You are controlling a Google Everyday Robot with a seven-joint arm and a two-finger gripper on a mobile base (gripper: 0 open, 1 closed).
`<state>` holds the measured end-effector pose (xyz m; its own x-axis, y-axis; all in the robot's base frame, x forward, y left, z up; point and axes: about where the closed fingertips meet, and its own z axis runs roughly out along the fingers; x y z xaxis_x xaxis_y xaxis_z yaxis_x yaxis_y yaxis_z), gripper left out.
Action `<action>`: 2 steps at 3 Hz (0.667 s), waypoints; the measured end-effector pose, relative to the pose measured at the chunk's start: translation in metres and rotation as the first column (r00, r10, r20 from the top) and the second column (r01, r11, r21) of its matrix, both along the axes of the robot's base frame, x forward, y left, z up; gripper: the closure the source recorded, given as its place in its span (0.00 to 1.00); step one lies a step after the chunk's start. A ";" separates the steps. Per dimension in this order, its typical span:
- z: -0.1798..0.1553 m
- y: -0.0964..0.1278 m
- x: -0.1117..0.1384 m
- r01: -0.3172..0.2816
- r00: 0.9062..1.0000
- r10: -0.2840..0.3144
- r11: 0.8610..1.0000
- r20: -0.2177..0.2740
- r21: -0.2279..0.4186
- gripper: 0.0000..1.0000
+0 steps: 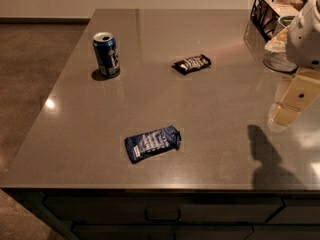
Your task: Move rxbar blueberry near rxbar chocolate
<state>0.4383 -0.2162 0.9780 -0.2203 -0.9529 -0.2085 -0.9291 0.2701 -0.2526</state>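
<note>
The rxbar blueberry point(152, 143), a flat bar in a dark blue crinkly wrapper with white lettering, lies near the front edge of the grey counter point(200, 104), left of centre. The rxbar chocolate point(191, 63), a black-wrapped bar with white lettering, lies farther back, near the counter's middle. My gripper point(292, 104) hangs at the right edge of the view, above the counter, well to the right of both bars and holding nothing that I can see. Its white arm point(307, 34) rises above it.
A blue soda can point(106, 54) stands upright at the back left of the counter. A black wire basket point(272, 9) and a glass dish point(278, 59) stand at the back right. The counter's front edge has drawers below it.
</note>
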 end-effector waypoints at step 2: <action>-0.005 0.010 0.001 -0.025 1.000 0.025 1.000 0.000 0.011 0.00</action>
